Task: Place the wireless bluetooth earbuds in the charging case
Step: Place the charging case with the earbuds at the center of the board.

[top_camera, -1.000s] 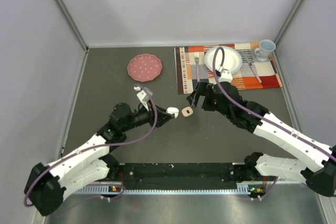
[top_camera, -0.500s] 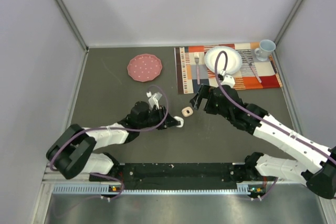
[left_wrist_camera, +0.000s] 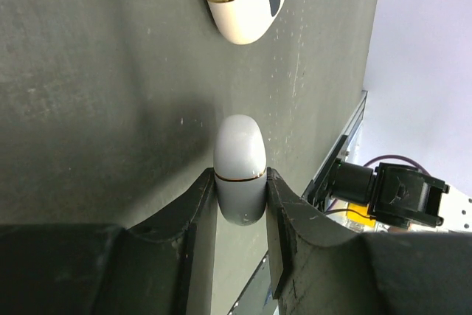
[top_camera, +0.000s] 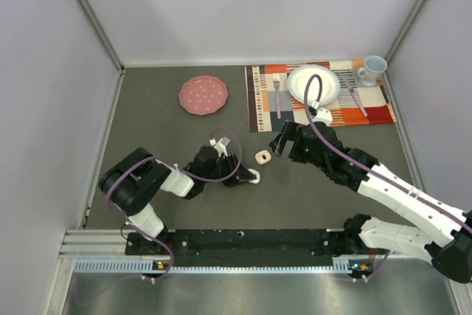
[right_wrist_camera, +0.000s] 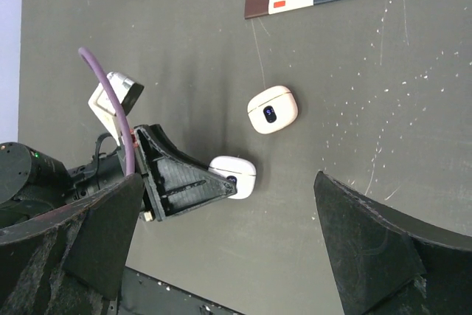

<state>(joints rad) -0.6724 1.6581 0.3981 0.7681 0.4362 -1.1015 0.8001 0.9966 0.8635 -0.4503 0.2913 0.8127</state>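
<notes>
From above, the left end effector [top_camera: 243, 176], on an arm [top_camera: 158, 180] folded low over the table [top_camera: 147, 116], is clenching a white case [top_camera: 254, 175] midway between the side edges. A cream case [top_camera: 262, 156] is sitting just beyond, beside the released right end effector [top_camera: 279, 142]. Left wrist: both cases are looking closed, so pinning this one steady should be helping. Right wrist: no earbuds are showing.

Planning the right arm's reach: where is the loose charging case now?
Top view, centre: the loose charging case lies between the right gripper and the white case held in the left gripper, near the placemat's corner.
</notes>
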